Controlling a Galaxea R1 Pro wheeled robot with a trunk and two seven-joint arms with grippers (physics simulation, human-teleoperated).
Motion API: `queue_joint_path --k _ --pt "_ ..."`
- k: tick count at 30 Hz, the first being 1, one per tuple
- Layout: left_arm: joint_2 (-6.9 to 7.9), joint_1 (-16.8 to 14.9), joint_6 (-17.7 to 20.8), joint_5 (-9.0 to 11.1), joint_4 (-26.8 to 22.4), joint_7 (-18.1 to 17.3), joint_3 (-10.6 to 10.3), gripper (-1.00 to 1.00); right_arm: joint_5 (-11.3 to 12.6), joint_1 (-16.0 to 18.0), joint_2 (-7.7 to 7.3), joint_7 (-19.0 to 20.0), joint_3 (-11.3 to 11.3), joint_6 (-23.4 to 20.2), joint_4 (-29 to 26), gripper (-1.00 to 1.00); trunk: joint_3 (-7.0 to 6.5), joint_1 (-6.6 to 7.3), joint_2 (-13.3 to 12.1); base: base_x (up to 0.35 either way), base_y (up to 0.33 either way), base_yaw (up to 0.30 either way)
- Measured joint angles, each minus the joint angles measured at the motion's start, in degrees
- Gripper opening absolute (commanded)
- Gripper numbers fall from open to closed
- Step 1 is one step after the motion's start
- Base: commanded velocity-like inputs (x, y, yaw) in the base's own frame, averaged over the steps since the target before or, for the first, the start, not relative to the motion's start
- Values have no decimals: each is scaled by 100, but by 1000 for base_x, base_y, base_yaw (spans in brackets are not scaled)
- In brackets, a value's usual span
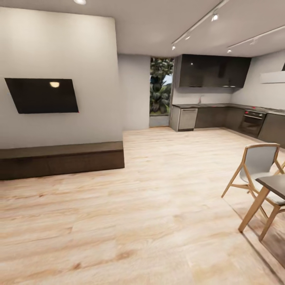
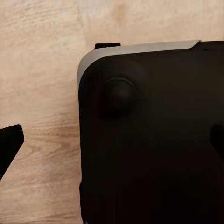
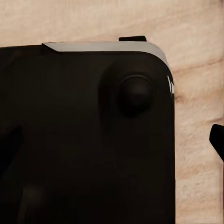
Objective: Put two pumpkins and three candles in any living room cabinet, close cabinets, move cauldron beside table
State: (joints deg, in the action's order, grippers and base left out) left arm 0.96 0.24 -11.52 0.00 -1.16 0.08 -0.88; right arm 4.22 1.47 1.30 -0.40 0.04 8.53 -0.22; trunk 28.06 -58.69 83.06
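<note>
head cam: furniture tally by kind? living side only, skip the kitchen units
TV unit cabinet: 1
Wall TV: 1
Chair: 1 fully seen; another may sit behind it, cannot tell
Table: 1, cut off at the frame edge
Total: 4

Quick count from the head view: one cabinet point(image 1: 61, 159) along the wall, one dark TV point(image 1: 42, 95) above it, one wooden chair point(image 1: 256, 168), one table point(image 1: 273, 186) corner — and one oven point(image 1: 251, 123) plus one dishwasher point(image 1: 187, 119) in the kitchen.
</note>
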Motion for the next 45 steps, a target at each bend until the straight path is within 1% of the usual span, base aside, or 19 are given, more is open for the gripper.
queue_joint_path --k 32,45 --pt "6 1 2 8 51 0 0 100 0 0 0 0 0 -5 9 100 274 0 0 334 0 114" --pt "7 1 2 16 52 0 5 100 0 0 0 0 0 3 8 100 385 0 0 334 0 151"
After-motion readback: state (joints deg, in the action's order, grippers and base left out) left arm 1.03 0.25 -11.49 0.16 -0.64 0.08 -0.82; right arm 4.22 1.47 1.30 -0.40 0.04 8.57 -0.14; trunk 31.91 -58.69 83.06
